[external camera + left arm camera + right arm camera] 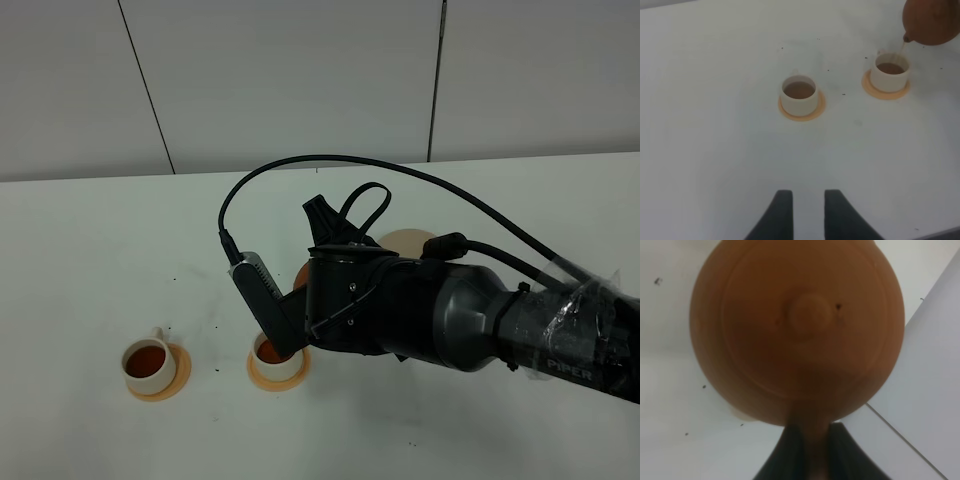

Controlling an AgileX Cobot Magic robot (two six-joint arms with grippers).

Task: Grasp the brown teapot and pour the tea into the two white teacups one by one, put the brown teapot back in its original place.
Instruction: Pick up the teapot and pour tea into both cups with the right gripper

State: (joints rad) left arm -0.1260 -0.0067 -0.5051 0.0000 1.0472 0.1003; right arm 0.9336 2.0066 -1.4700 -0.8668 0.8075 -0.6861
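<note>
The brown teapot [800, 330] fills the right wrist view, lid and knob facing the camera. My right gripper [812, 435] is shut on its handle. From above, only a sliver of the teapot [303, 273] shows behind the right arm [430, 310]. It is tilted over the nearer white teacup [275, 358], and a thin stream of tea [902, 47] falls from the spout into that cup [890, 72]. The other white teacup [146, 362] [799, 94] holds dark tea. The beige disc [405, 241] lies bare behind the arm. My left gripper [808, 210] is open and empty, short of the cups.
Each cup stands on a small orange-tan coaster [180, 375] [812, 111]. Small dark specks dot the white table [450, 430] around the cups. A black cable [330, 160] arcs over the right arm. A grey wall stands behind the table.
</note>
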